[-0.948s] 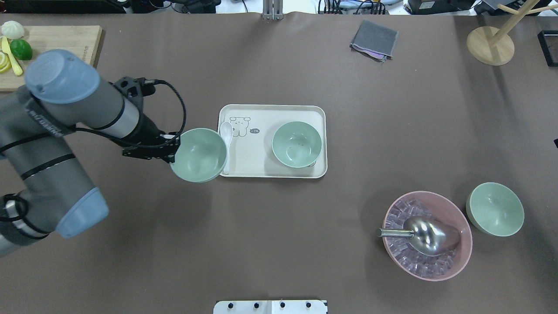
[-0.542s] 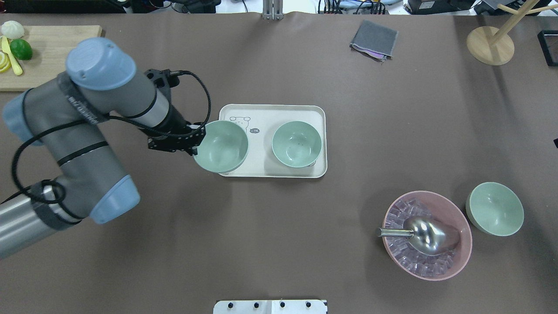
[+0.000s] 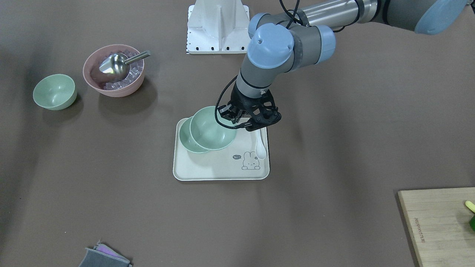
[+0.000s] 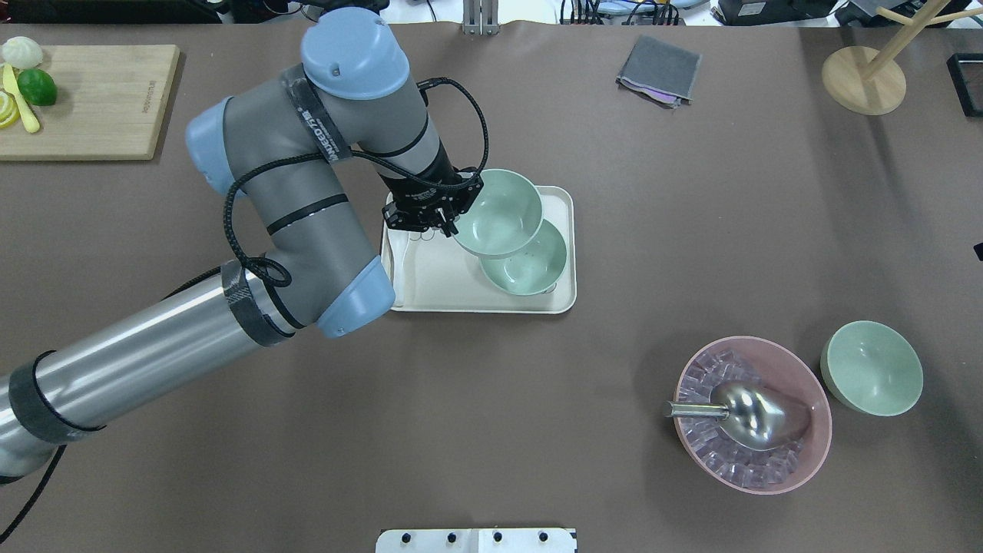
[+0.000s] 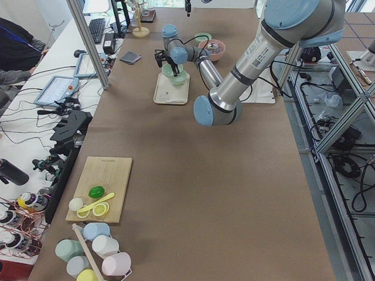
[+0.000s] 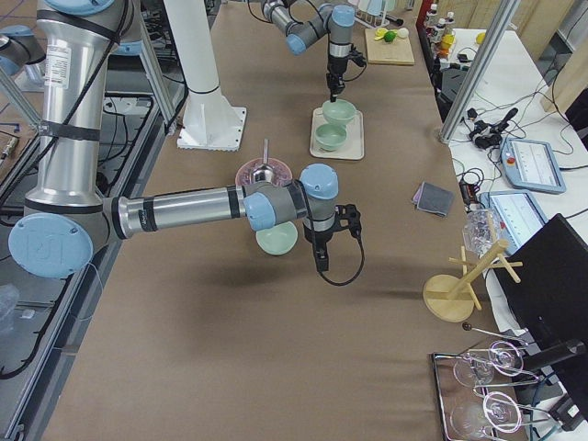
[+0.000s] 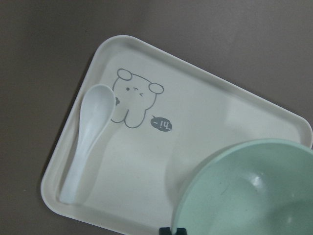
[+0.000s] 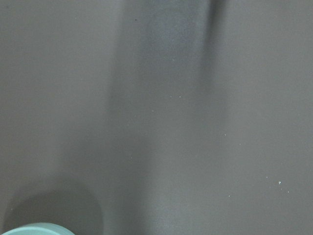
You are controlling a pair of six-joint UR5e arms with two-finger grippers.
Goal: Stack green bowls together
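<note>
My left gripper (image 4: 457,217) is shut on the near-left rim of a pale green bowl (image 4: 498,211) and holds it above the cream tray (image 4: 430,284). The held bowl overlaps a second green bowl (image 4: 534,269) that sits on the tray's right side. In the front view the held bowl (image 3: 212,128) hangs partly over that one (image 3: 184,142). A third green bowl (image 4: 872,369) sits on the table at the right. My right gripper (image 6: 319,262) shows in the right side view, above that third bowl (image 6: 276,239); I cannot tell if it is open or shut.
A white spoon (image 7: 88,137) lies on the tray's left side. A pink ribbed bowl (image 4: 820,430) with ice and a metal scoop (image 4: 756,415) stands beside the third bowl. A cutting board (image 4: 84,100), a grey cloth (image 4: 659,71) and a wooden stand (image 4: 864,81) sit at the far edge.
My left arm has carried the held bowl rightward and further from the robot, from the tray's left edge to partly over the bowl on the tray. The other bowls have not moved.
</note>
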